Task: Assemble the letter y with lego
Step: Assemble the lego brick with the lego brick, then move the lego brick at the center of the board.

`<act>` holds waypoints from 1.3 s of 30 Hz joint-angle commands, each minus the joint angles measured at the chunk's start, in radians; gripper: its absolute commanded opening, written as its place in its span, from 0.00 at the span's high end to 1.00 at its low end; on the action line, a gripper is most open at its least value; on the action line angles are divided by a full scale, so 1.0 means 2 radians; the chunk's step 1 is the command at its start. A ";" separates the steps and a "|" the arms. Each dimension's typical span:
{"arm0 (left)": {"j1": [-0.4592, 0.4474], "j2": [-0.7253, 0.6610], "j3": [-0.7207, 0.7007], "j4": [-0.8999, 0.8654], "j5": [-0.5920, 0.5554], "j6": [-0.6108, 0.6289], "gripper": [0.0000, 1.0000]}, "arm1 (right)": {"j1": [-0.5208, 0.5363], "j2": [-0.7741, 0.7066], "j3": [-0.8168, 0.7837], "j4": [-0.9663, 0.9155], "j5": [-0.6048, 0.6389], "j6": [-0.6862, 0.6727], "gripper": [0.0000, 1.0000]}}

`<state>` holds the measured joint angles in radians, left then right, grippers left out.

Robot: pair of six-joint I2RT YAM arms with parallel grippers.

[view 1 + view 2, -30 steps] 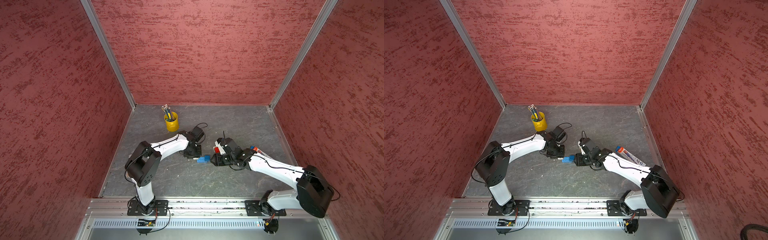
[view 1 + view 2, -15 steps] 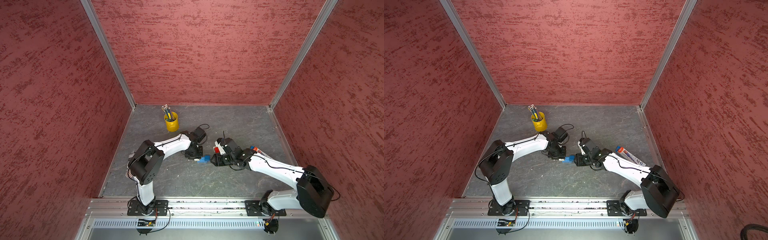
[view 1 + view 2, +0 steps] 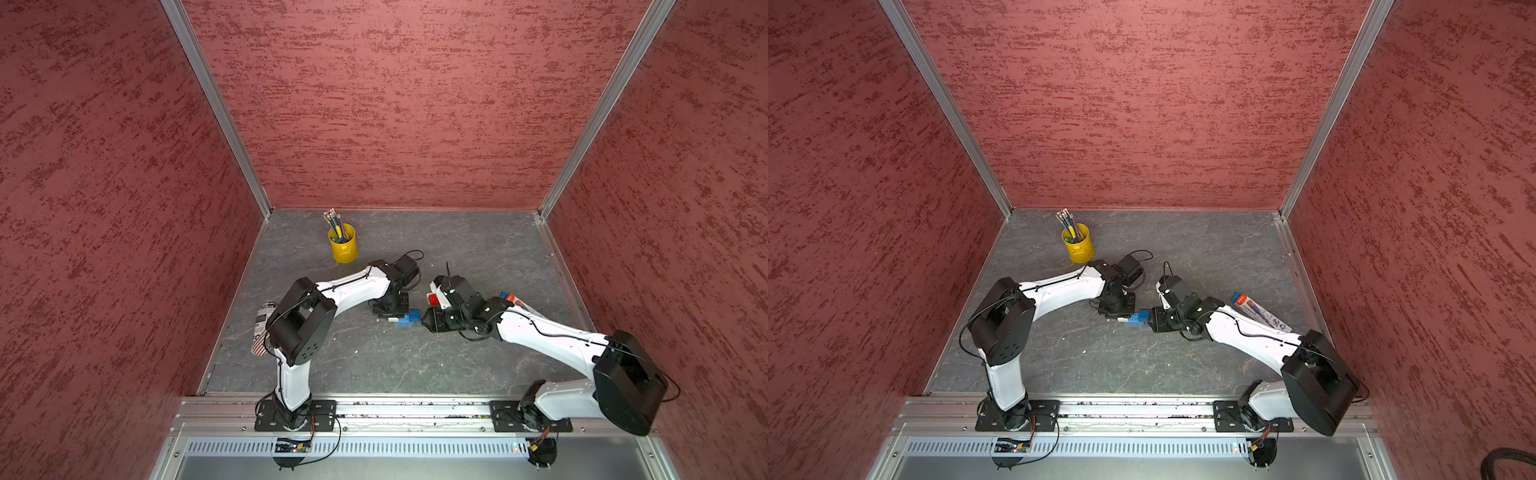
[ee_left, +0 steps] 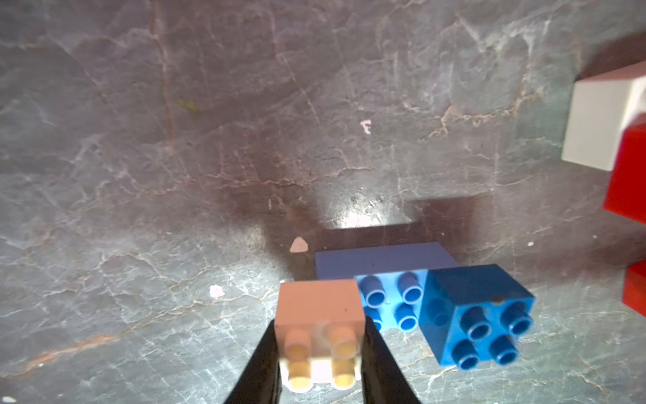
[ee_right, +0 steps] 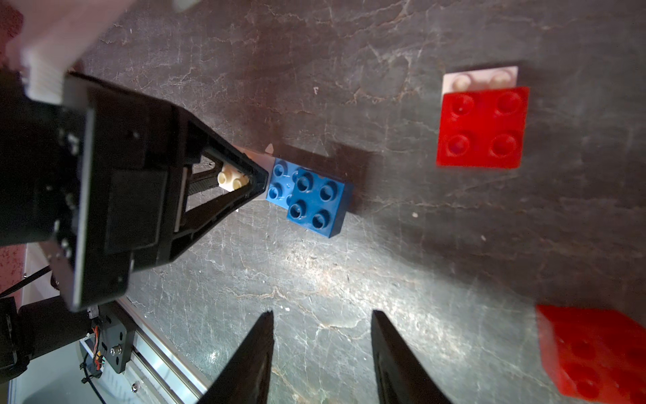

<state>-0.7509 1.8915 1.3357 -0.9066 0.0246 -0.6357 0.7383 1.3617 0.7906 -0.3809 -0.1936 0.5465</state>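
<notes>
Near the worktop's middle, the left jaws, shut tight on a white brick, have set it on the end of the long blue brick, opposite the small blue brick. Right jaws hang part open, empty. Red bricks likely come next.

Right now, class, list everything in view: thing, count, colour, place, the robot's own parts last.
blue bar: 1, light blue; table centre
white bricks: 2, white; one gripped at the bar's end, one under a red brick
small blue brick: 1, dark blue; askew on the bar's other end
red bricks: 2, red; one on that white brick, one loose nearby
pencil cup: 1, yellow; back of table
pen pack: 1, white-blue-red; right side, partly hidden
patterned roll: 1, black-white-red; left edge
arms: 2, white and black; front rail
left pincer: 1, black; shut on white brick
right pincer: 1, black; open, empty
</notes>
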 commanded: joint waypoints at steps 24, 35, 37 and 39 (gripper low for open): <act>0.024 0.056 0.043 0.028 -0.015 0.028 0.95 | -0.023 -0.023 0.009 -0.040 0.081 0.012 0.49; 0.036 0.063 0.073 0.011 -0.025 0.051 0.64 | -0.077 -0.031 -0.014 -0.072 0.124 0.027 0.41; 0.036 0.058 0.072 0.009 -0.023 0.051 0.59 | -0.085 -0.023 -0.020 -0.067 0.126 0.023 0.39; 0.036 0.051 0.072 0.008 -0.023 0.052 0.55 | -0.091 -0.013 -0.024 -0.065 0.129 0.019 0.38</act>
<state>-0.6842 1.9938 1.4788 -0.8974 0.0017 -0.5457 0.5716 1.3109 0.7612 -0.5014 0.0238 0.5941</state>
